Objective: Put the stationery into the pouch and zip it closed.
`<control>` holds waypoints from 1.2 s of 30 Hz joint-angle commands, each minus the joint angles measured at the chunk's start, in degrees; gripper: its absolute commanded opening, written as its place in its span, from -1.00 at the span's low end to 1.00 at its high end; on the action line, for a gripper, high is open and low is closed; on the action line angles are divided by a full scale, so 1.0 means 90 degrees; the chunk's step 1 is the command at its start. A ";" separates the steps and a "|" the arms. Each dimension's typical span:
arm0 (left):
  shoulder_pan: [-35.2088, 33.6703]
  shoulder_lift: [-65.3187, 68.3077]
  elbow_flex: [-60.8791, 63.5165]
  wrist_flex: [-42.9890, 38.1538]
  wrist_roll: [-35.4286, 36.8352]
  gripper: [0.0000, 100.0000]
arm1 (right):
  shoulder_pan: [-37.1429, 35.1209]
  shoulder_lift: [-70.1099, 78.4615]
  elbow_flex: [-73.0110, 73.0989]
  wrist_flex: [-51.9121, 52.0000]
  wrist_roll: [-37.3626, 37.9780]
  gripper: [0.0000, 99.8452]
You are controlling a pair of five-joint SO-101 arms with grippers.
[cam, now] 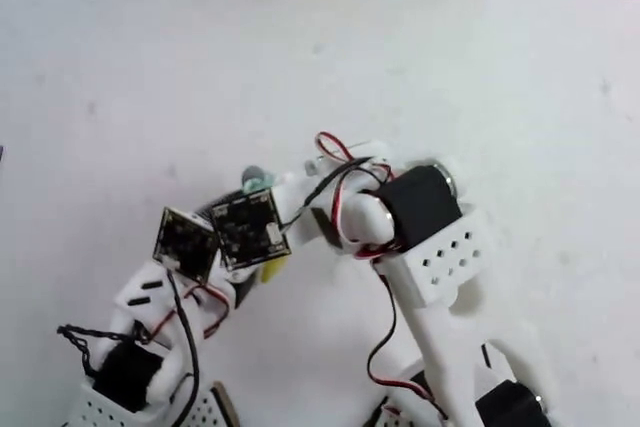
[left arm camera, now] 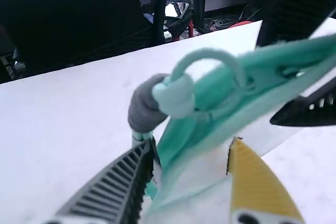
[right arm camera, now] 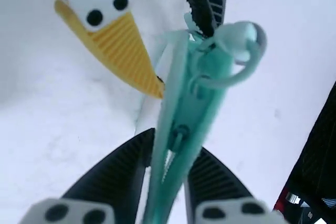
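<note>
White tabletop (cam: 300,57) is seen across the high view. Mint pouch (right arm camera: 181,119) is held at lower centre between the arms: one edge is clamped by the right gripper (right arm camera: 168,174), the zip end is between the open jaws of the left gripper (left arm camera: 191,150), probably so the zip can be tensioned for closing. Beaded zip pull (left arm camera: 173,95) is shown mid-frame.
</note>
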 commanded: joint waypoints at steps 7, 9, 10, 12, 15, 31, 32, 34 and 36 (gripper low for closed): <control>0.0474 -0.0034 -0.0322 -0.0010 -0.0059 -0.59 | -0.0337 -0.0054 -0.0049 0.0112 0.0059 -0.96; 0.0425 -0.0044 -0.0361 -0.0029 -0.0068 -0.67 | -0.0327 -0.0063 -0.0059 0.0112 0.0059 -0.96; 0.0317 -0.0044 -0.0381 -0.0029 -0.0068 -0.69 | -0.0259 -0.0063 -0.0059 0.0112 0.0059 -0.96; 0.0015 -0.0044 -0.0498 -0.0029 -0.0068 -0.69 | -0.0093 -0.0063 -0.0059 0.0112 0.0254 -0.96; -0.0376 -0.0044 -0.0664 0.0010 -0.0029 -0.60 | 0.0230 -0.0063 -0.0059 0.0122 0.0576 -0.96; 0.0073 -0.0171 -0.1241 0.0586 -0.0029 -0.48 | -0.0122 -0.0063 -0.0742 0.0112 0.0449 -0.96; 0.0181 -0.0249 -0.1358 0.0772 -0.0029 -0.48 | -0.0220 -0.0063 -0.0801 0.0122 0.0449 -0.96; 0.0249 -0.0298 -0.1573 0.1016 -0.0029 -0.48 | -0.0396 -0.0063 -0.0850 0.0122 0.0449 -0.96; 0.0239 -0.0298 -0.1719 0.1162 -0.0029 -0.48 | -0.0454 -0.0063 -0.0840 0.0132 0.0449 -0.96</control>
